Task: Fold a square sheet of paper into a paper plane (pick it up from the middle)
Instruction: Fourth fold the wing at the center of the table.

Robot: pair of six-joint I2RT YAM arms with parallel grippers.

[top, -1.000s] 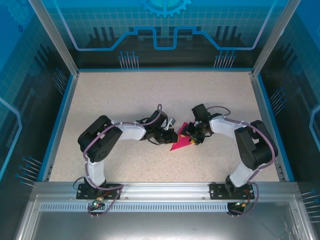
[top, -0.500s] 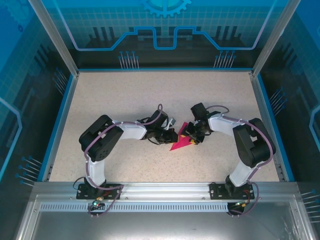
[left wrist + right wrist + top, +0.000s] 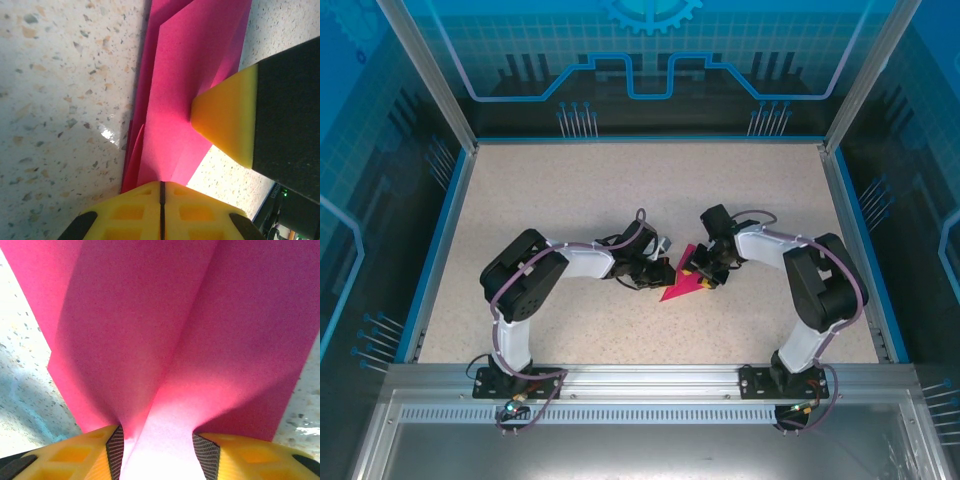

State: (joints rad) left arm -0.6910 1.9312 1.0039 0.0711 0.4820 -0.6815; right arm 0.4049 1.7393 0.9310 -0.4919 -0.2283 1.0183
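The square sheet of paper (image 3: 677,289), magenta and folded to a pointed outline, lies mid-table between both arms. My left gripper (image 3: 664,268) is at its left edge. In the left wrist view the left gripper (image 3: 161,184) has its jaws pressed together on the edge of the sheet of paper (image 3: 190,75). A yellow fingertip of the right gripper (image 3: 227,120) presses onto the sheet from the right. My right gripper (image 3: 157,437) stands over the paper (image 3: 150,315) with its jaws part-way apart, and both pads rest on the sheet with nothing squeezed between them. Both grippers hide the sheet's middle in the top view.
The speckled tabletop (image 3: 570,200) is bare around the paper. Blue side rails (image 3: 438,240) and an aluminium frame (image 3: 640,375) at the near edge bound it. The two wrists are almost touching over the sheet.
The right arm has drawn slightly left toward the paper, its jaws narrowing. The left arm and the sheet have stayed put.
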